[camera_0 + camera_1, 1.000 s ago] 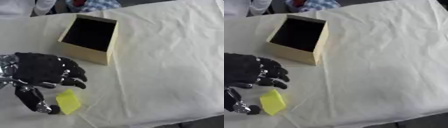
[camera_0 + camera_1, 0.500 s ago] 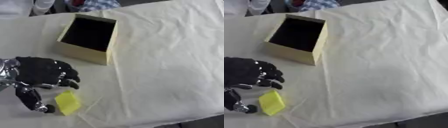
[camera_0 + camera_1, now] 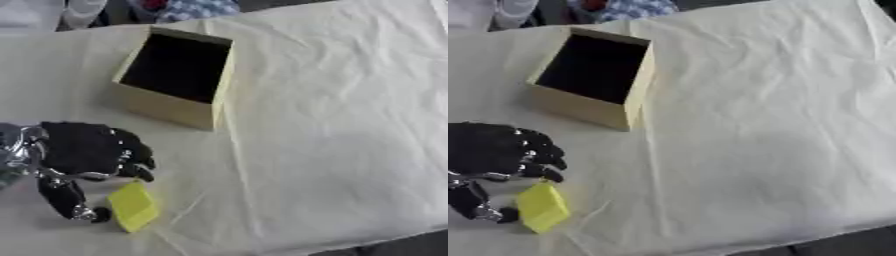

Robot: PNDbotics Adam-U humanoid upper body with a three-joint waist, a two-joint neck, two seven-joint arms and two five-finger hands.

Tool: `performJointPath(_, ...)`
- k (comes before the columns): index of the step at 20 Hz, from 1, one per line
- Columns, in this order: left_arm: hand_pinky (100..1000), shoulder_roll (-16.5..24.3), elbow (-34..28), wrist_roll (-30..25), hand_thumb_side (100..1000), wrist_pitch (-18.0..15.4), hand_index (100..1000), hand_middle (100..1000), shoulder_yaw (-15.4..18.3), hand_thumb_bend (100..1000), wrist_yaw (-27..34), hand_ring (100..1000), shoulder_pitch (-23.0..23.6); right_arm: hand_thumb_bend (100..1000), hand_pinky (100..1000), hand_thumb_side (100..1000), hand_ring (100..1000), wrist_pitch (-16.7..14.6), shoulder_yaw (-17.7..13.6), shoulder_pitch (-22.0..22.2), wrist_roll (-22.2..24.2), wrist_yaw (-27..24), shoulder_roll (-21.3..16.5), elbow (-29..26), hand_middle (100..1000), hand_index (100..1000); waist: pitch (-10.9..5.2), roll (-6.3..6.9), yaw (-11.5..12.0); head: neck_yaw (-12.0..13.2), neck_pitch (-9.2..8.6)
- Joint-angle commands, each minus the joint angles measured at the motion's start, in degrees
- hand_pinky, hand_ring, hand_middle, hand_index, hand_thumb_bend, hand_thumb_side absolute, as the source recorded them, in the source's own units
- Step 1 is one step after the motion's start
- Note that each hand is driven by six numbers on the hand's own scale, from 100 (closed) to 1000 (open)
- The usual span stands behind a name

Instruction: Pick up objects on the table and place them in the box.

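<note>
Trouble is most likely sitting in that half-made grasp: your left hand is hovering at the near left of the table with its fingers curled downward and its thumb reaching toward you, and the yellow block is lying on the white cloth just beside the fingertips, close to the thumb tip, but nothing is closed round it, so you are holding nothing. If you are closing from here, the curled fingers may be landing on top of the block instead of beside it, and the thumb may be nudging it sideways or dragging the wrinkled cloth along with it. The cardboard box is standing open well beyond the hand, apparently empty, and its near wall is the thing you risk clipping if you are carrying the block over too low. Your right hand is showing in neither view. Labels, brands and writing: I am making out none on the box, the block or the cloth
</note>
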Motion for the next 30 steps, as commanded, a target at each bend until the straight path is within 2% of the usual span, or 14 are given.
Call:
performJointPath(1, 905, 0.4, 0.2, -12.0, 431, -13.1, 903, 843, 0.1, 374, -0.5, 926, -1.0, 100, 591, 893, 671, -0.1, -0.4, -0.5, 0.2, -0.5, -0.8, -0.9, 504, 692, -0.71, -0.19, 0.0, -0.1, -0.71)
performJointPath(6, 903, -0.2, 0.7, -12.0, 443, -14.1, 893, 837, -0.4, 364, -0.9, 923, -1.3, 100, 590, 894, 671, 0.0, -0.4, -0.6, 0.2, -0.5, -0.6, -0.9, 504, 692, -0.62, -0.17, -0.1, 0.0, -0.71)
performJointPath(9, 886, -0.5, 1.3, -12.3, 490, -14.6, 857, 798, -0.6, 351, -1.8, 900, -1.2, 100, 591, 893, 672, -0.1, -0.5, -0.6, 0.1, -0.6, -0.6, -0.9, 504, 692, -0.58, -0.17, -0.1, -0.1, -0.66)
performJointPath(11, 851, -0.8, 2.0, -12.2, 460, -14.7, 776, 708, -0.8, 339, -2.5, 846, -1.0, 100, 591, 894, 672, -0.1, -0.5, -0.6, 0.1, -0.6, -0.6, -0.9, 504, 693, -0.59, -0.19, -0.1, -0.1, -0.67)
performJointPath(12, 815, -1.0, 2.3, -11.9, 399, -14.6, 712, 624, -0.8, 338, -2.8, 796, -1.0, 100, 591, 894, 672, -0.1, -0.6, -0.6, 0.0, -0.6, -0.5, -0.9, 504, 693, -0.60, -0.20, -0.1, -0.1, -0.67)
performJointPath(13, 807, -1.1, 2.5, -11.4, 395, -14.4, 699, 608, -0.8, 333, -3.1, 786, -1.0, 100, 591, 894, 672, -0.1, -0.6, -0.6, 0.0, -0.6, -0.5, -0.9, 504, 693, -0.61, -0.21, -0.1, -0.1, -0.67)
performJointPath(14, 736, -1.3, 2.7, -10.9, 369, -14.1, 597, 511, -0.8, 275, -3.3, 706, -1.0, 100, 591, 894, 672, -0.1, -0.6, -0.6, 0.0, -0.7, -0.5, -0.9, 504, 693, -0.61, -0.24, -0.1, -0.1, -0.69)
performJointPath(15, 716, -1.3, 2.8, -10.1, 360, -13.8, 573, 491, -0.8, 253, -3.1, 681, -0.9, 100, 591, 894, 672, -0.1, -0.6, -0.6, 0.0, -0.7, -0.5, -0.9, 504, 693, -0.61, -0.26, -0.1, -0.1, -0.71)
performJointPath(16, 668, -1.3, 2.7, -9.0, 334, -13.3, 524, 453, -0.7, 193, -2.5, 626, -0.8, 100, 592, 894, 672, -0.1, -0.6, -0.5, -0.1, -0.7, -0.5, -0.9, 504, 693, -0.60, -0.28, 0.0, -0.2, -0.69)
performJointPath(17, 655, -1.2, 2.3, -8.0, 327, -12.8, 518, 446, -0.5, 173, -1.8, 613, -0.8, 100, 592, 894, 672, -0.1, -0.6, -0.5, -0.1, -0.7, -0.5, -0.9, 504, 693, -0.60, -0.30, 0.0, -0.2, -0.65)
performJointPath(19, 630, -0.7, 0.7, -6.4, 300, -12.0, 513, 441, 0.0, 100, 0.3, 592, -0.5, 100, 592, 894, 672, 0.0, -0.6, -0.5, -0.1, -0.7, -0.4, -0.9, 504, 693, -0.59, -0.31, 0.1, -0.2, -0.57)
performJointPath(22, 589, 0.6, -3.6, -5.3, 271, -10.5, 493, 419, 1.7, 100, 4.8, 552, -0.3, 100, 592, 894, 673, 0.1, -0.6, -0.4, -0.1, -0.6, -0.4, -0.9, 504, 693, -0.65, -0.34, 0.2, -0.4, -0.51)
performJointPath(26, 585, 3.3, -11.2, -4.9, 261, -7.6, 495, 421, 6.6, 100, 13.3, 542, 0.3, 100, 593, 893, 673, 0.0, -0.8, -0.3, -0.2, -0.5, -0.6, -0.9, 504, 693, -0.81, -0.40, 0.5, -0.8, -0.66)
performJointPath(30, 589, 5.1, -12.9, -5.5, 254, -6.3, 503, 427, 11.3, 100, 21.6, 544, -0.5, 100, 593, 891, 673, -0.1, -0.9, -0.2, -0.4, -0.4, -0.9, -0.9, 505, 693, -1.01, -0.34, 0.7, -1.1, -0.71)
